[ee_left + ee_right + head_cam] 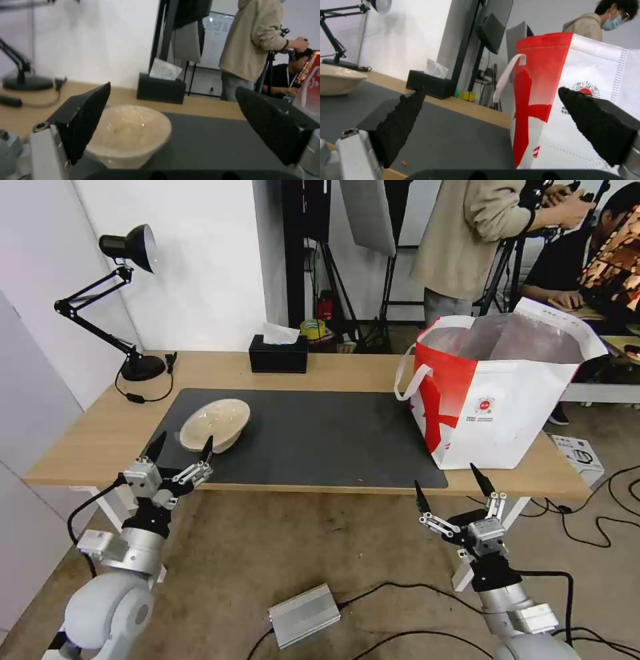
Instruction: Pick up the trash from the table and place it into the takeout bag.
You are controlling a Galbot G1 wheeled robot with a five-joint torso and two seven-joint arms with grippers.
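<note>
While the shallow beige bowl (pixel 215 424) lies on the grey mat (pixel 320 437) left of centre, the left gripper (pixel 181 448) hangs released at its near rim. Best advance level and pinch 1 wall. The takeout bag (pixel 497 393) stands right; the right gripper (pixel 452 488), released, waits lower right. Nothing blocks; the tissue box (pixel 279 353) sits behind.

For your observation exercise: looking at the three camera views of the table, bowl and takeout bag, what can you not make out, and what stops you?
- Inside of the takeout bag: head view, its own walls hide the bottom.
- Print under the bag's logo: too small.
- Beige bowl: left wrist view, the left gripper finger covers one side.
- Desk lamp: left wrist view, blurred, head cut off by the edge.
</note>
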